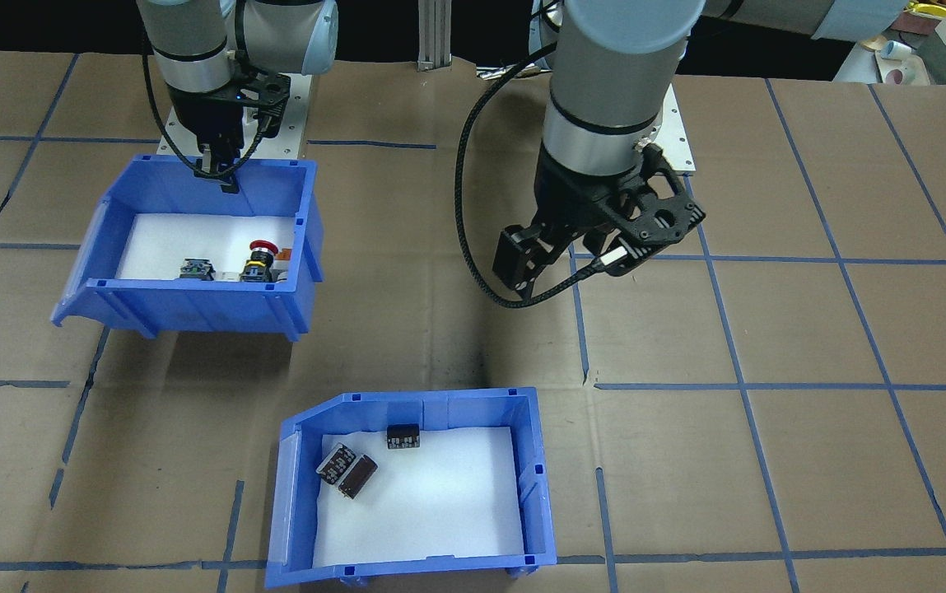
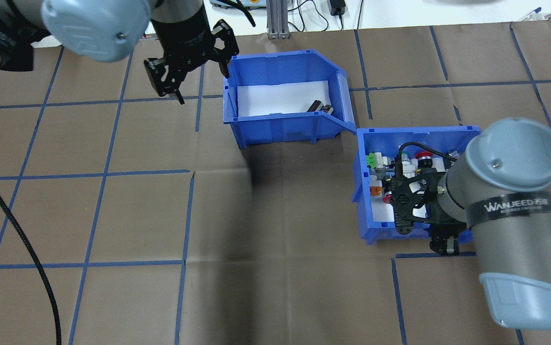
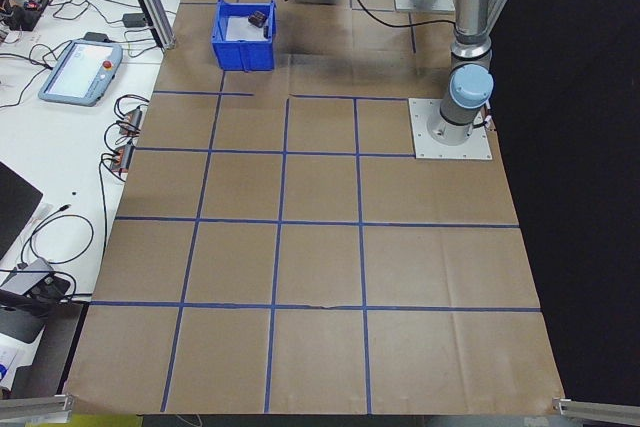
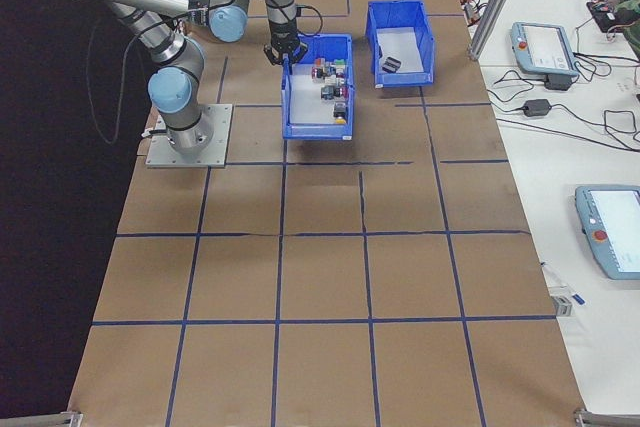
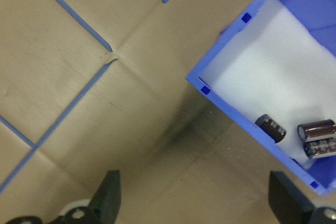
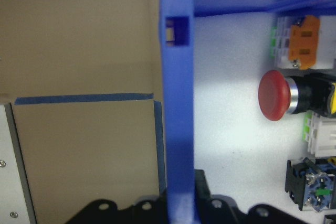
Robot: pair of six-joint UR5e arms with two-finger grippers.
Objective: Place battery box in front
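battery box [image 5: 247, 19] cut off by frame edge, right gripper [image 2: 443, 244] hidden under its arm

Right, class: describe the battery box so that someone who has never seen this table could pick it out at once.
Of two blue bins, one stands on the brown table with its blue tape grid; the right pincer holds the other up by its rim. The battery box is the one farther from the robot's base, free of both pincers. Its white floor is nearly bare, with only three dark cylinders, while the other bin holds colourful buttons.

- Battery box [image 1: 534, 482]: blue moulded plastic, smooth, slight sheen; floor pad [image 1: 431, 494] white, matt, foam-like.
- Cylinders [image 5: 317, 137]: dark, glossy sleeves, metal-looking ends.
- Table cover [image 1: 810, 461]: brown paper, matt, creased; blue tape lines.
- Push-button [image 6: 275, 95]: red glossy plastic.
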